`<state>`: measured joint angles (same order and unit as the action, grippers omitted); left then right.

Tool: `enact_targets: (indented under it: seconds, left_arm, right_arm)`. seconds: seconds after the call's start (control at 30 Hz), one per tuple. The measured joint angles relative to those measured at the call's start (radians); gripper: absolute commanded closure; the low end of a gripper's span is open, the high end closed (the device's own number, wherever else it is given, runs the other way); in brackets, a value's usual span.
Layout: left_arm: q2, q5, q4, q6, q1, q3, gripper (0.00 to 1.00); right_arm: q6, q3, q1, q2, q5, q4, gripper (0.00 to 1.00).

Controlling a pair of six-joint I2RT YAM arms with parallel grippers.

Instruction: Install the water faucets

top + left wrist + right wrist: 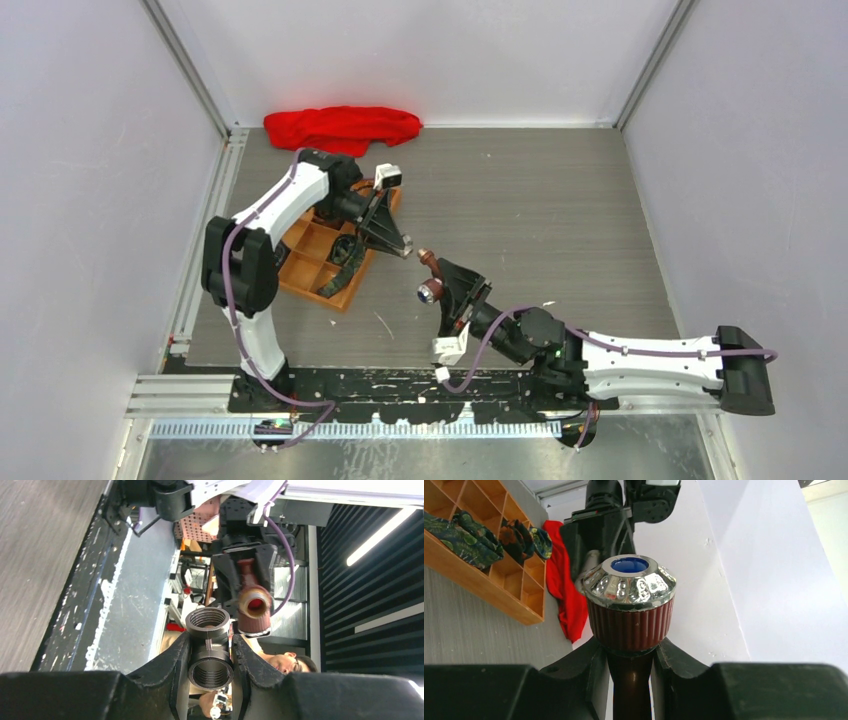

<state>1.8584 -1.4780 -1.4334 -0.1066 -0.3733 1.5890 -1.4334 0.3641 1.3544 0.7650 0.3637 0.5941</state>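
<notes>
My right gripper [631,652] is shut on the brown stem of a water faucet [630,612], just below its ribbed reddish-brown knob with a silvery cap and blue centre. From above, this faucet [431,289] hangs over the table's middle in the right gripper [447,284]. My left gripper [210,642] is shut on a dark threaded pipe fitting [210,667], one threaded mouth facing the camera. The faucet's open end [255,605] points toward that fitting, just right of it and apart. The left gripper [403,249] faces the faucet's tip across a small gap.
An orange wooden compartment tray [300,272] with dark coiled straps [346,252] lies under the left arm. A red cloth [341,126] is bunched at the back wall. The black base rail [400,385] runs along the near edge.
</notes>
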Motion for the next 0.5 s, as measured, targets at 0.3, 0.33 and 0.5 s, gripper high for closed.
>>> enact_targets:
  seconds: [0.3, 0.33, 0.5]
  left_arm:
    - [0.048, 0.051, -0.05, -0.08, -0.006, -0.011, 1.0]
    - [0.048, 0.053, -0.05, -0.081, -0.007, -0.011, 1.0]
    - [0.048, 0.058, -0.054, -0.084, -0.019, -0.011, 1.0]
  right_arm:
    - [-0.089, -0.027, 0.014, 0.074, 0.014, 0.059, 1.0]
    - [-0.093, -0.03, 0.016, 0.076, 0.016, 0.06, 1.0]
    - [-0.11, -0.032, 0.027, 0.1, 0.02, 0.075, 1.0]
